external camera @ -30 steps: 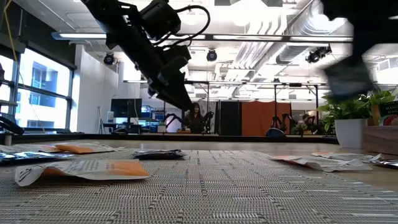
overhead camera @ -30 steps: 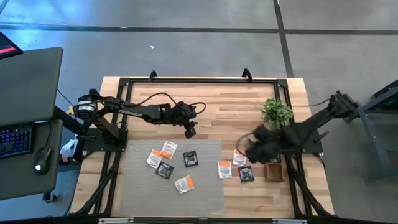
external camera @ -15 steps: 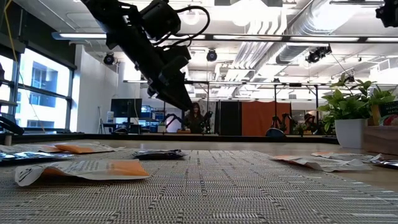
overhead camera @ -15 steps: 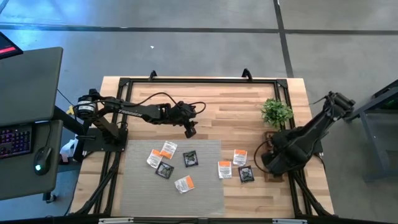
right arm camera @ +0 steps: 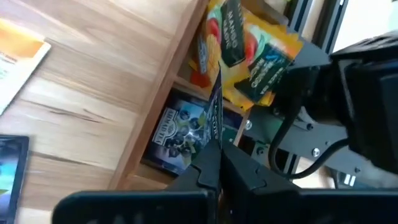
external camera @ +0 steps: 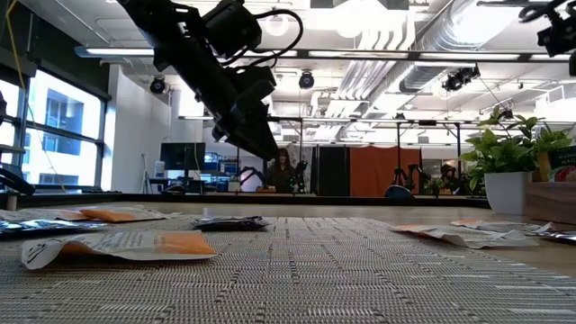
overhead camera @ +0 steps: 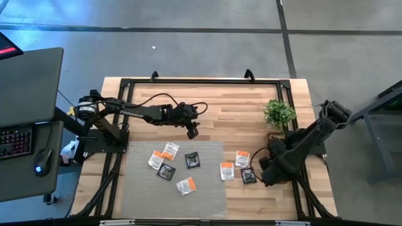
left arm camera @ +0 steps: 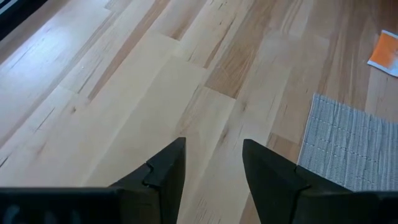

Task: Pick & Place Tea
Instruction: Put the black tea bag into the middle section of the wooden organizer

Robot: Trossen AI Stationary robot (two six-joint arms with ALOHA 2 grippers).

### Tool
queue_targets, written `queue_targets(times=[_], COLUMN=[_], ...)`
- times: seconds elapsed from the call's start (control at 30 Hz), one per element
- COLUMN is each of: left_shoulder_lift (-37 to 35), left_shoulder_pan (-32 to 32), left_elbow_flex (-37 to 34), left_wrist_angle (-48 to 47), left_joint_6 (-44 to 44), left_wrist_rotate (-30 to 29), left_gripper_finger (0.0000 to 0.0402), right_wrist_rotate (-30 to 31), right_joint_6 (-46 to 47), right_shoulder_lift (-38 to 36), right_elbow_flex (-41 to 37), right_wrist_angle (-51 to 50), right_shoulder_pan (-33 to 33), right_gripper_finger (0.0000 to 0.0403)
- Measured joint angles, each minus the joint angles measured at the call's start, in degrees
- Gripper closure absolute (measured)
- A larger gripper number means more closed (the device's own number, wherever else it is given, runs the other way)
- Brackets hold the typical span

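The right gripper [right arm camera: 214,163] is pinched on a dark sachet [right arm camera: 213,118] above the wooden tray [right arm camera: 163,118] — it should be lowered upright beside the sachets already filed, then released.

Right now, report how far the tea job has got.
Done: at least two orange-yellow sachets and a blue-printed one stand in the wooden tray. In hand: the right end effector, at the tray, seems pinched on a dark sachet seen edge-on. Left: five sachets on the grey mat, three more on the wood beside it. The left end effector hangs open over bare wood.
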Motion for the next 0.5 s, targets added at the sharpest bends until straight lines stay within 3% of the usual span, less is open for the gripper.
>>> queue_targets(times=[0.3, 0.5], left_shoulder_lift=[0.0, 0.0], left_shoulder_pan=[0.0, 0.0], left_elbow_flex=[0.0, 0.0], left_wrist_angle=[0.0, 0.0], left_joint_6=[-0.4, -0.4], left_wrist_rotate=[0.6, 1.7], left_gripper_finger=[0.0243, 0.0243], right_wrist_rotate=[-1.5, -7.6], right_joint_6=[-1.0, -8.4], right_shoulder_lift=[1.0, 0.4], right_elbow_flex=[0.0, 0.8], right_wrist_angle=[-0.1, -0.4], right_shoulder_pan=[-2.4, -2.5], right_gripper_finger=[0.0308, 0.0261])
